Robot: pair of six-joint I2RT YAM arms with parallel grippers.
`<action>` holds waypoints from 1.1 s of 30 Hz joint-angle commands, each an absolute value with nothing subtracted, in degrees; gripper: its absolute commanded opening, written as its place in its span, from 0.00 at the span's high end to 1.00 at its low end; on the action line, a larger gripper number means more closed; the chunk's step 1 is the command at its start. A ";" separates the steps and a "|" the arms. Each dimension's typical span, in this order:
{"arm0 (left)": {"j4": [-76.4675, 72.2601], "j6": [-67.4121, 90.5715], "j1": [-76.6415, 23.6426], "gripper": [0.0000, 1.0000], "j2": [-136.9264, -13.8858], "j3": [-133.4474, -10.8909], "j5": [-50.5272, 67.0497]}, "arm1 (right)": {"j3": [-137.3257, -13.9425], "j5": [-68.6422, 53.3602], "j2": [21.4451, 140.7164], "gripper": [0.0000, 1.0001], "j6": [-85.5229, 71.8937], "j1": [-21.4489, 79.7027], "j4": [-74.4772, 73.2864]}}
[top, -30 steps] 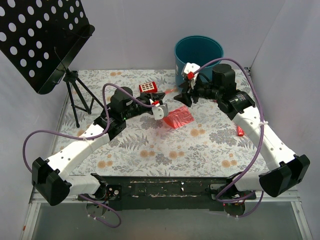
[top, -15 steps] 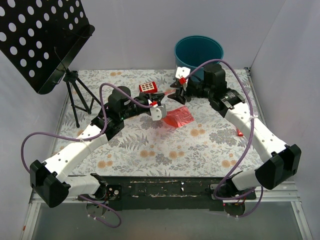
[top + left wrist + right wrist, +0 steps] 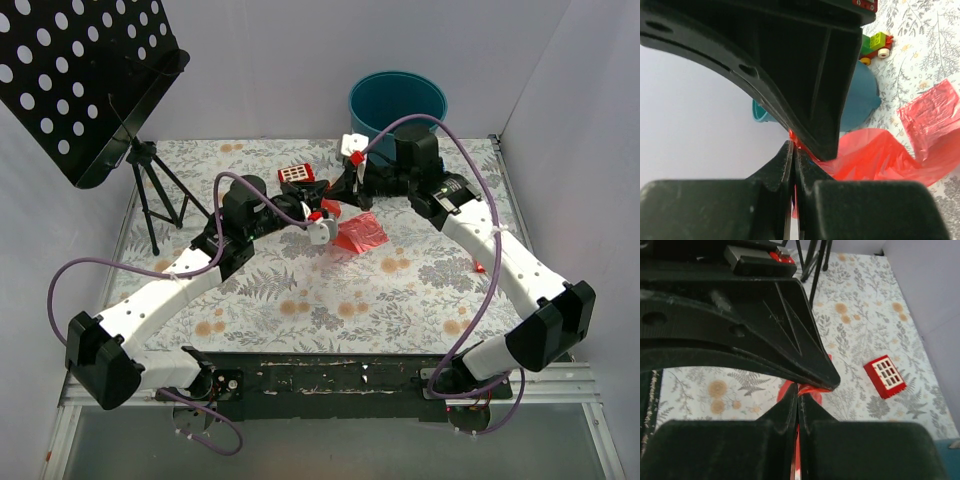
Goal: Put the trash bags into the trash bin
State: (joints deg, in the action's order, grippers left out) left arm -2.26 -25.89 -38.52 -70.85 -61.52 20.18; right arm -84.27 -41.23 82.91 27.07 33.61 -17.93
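Note:
A crinkled red-pink trash bag [image 3: 358,232] lies on the flowered table in front of the teal trash bin [image 3: 396,100]. My left gripper [image 3: 320,212] is shut on the bag's left edge. In the left wrist view the film [image 3: 880,155] trails away from the pinched jaws [image 3: 794,145], with the bin [image 3: 862,95] behind. My right gripper [image 3: 336,196] reaches in from the right and meets the left one at the same edge. Its jaws [image 3: 798,391] are shut on a fold of red film [image 3: 812,389].
A small red block with a white grid [image 3: 296,174] lies just behind the grippers, also in the right wrist view [image 3: 885,376]. A black perforated music stand [image 3: 85,80] on a tripod fills the back left. A small red piece [image 3: 481,266] lies at the right, a green toy [image 3: 875,45] beyond the bin.
My right gripper swung left from near the bin to the bag's left edge and closed on it. The left gripper kept its grip and hardly moved.

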 commanded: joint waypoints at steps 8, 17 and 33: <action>-5.28 -38.84 -38.23 1.00 -67.76 -57.13 32.35 | -86.56 -35.76 86.22 0.99 21.80 34.45 -17.13; -0.35 -43.86 -37.71 1.00 -71.72 -58.27 27.68 | -93.25 -38.85 86.57 0.99 24.17 35.95 -27.52; -5.28 -38.76 -37.88 1.00 -72.34 -57.22 25.57 | -92.99 -34.99 87.45 0.99 19.96 37.71 -25.49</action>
State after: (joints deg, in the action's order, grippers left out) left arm -4.19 -40.51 -37.34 -71.64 -57.49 24.75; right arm -91.29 -34.46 90.87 22.20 36.42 -28.75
